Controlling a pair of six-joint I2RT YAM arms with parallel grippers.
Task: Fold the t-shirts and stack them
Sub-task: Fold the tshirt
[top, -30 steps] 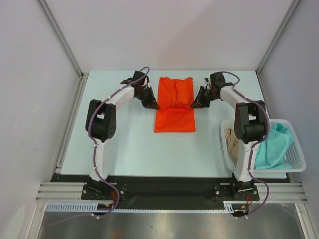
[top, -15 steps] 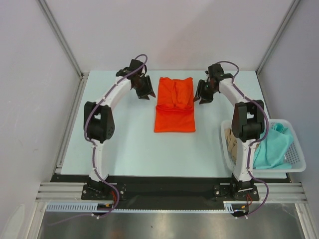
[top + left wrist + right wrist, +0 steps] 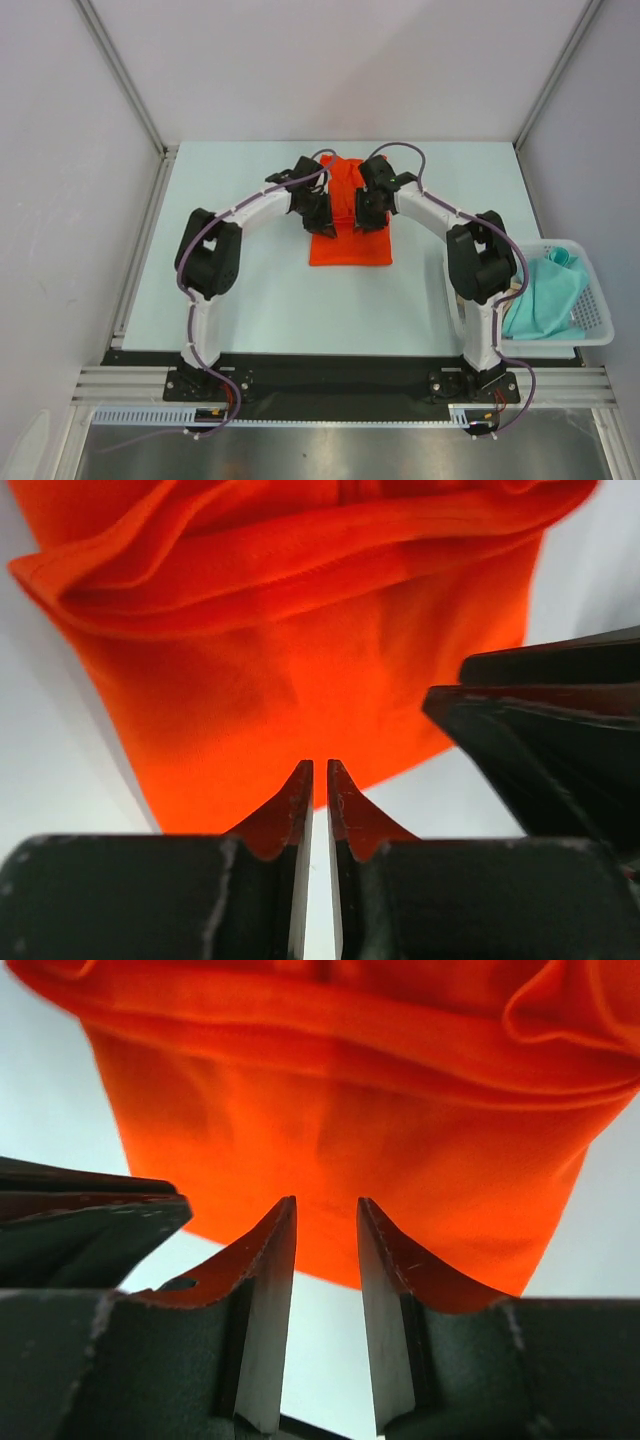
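1. The orange-red t-shirt [image 3: 350,248] lies folded on the worktop [image 3: 240,290], its long axis running away from my bases, beneath and just ahead of both claws.
2. My left claw [image 3: 319,768] hangs over the shirt's left side, pinched almost shut and holding nothing.
3. My right claw [image 3: 326,1205] hangs over its right side, narrowly parted and empty. Neither claw is nearer.
4. The teal-green t-shirt [image 3: 545,295] lies well to the right of it, in the basket [image 3: 600,335].

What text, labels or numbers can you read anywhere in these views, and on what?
None readable: the orange shirt, the teal shirt and the basket show no print, label or number in any view.
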